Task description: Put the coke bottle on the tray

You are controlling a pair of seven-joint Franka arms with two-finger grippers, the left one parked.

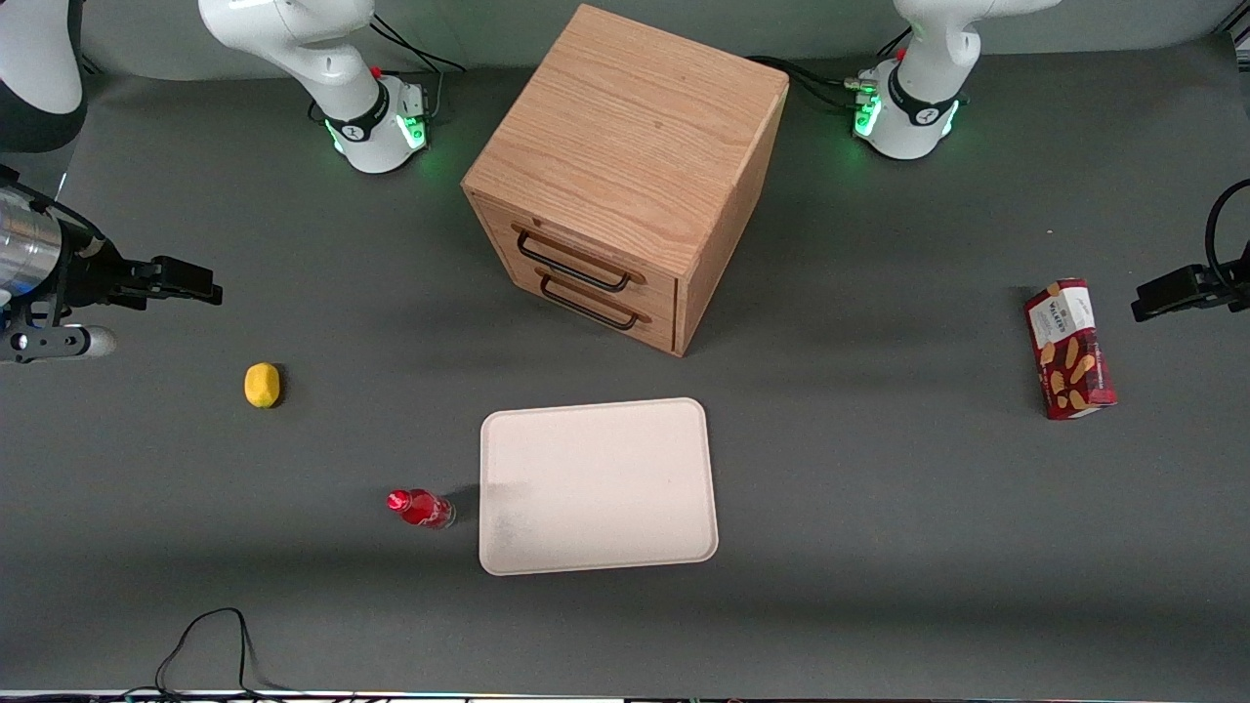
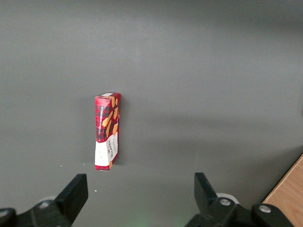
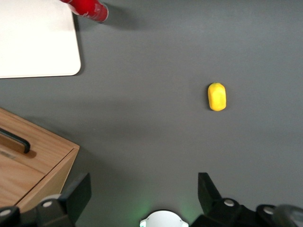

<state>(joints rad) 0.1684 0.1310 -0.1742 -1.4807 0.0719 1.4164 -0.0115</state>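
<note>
The coke bottle [image 1: 420, 509] lies on its side on the grey table, red cap pointing toward the working arm's end, its clear base close beside the tray's edge; part of it also shows in the right wrist view [image 3: 87, 8]. The cream tray [image 1: 598, 485] lies flat with nothing on it, in front of the drawer cabinet and nearer the front camera; one rounded corner of the tray [image 3: 42, 45] shows in the wrist view. My gripper [image 1: 190, 281] hovers open at the working arm's end of the table, well apart from the bottle, its fingers [image 3: 75, 194] wide with nothing between them.
A yellow lemon [image 1: 262, 385] lies between my gripper and the bottle, also seen as the lemon [image 3: 217, 96]. A wooden two-drawer cabinet [image 1: 625, 176] stands mid-table, farther from the camera than the tray. A red biscuit box [image 1: 1069, 349] lies toward the parked arm's end.
</note>
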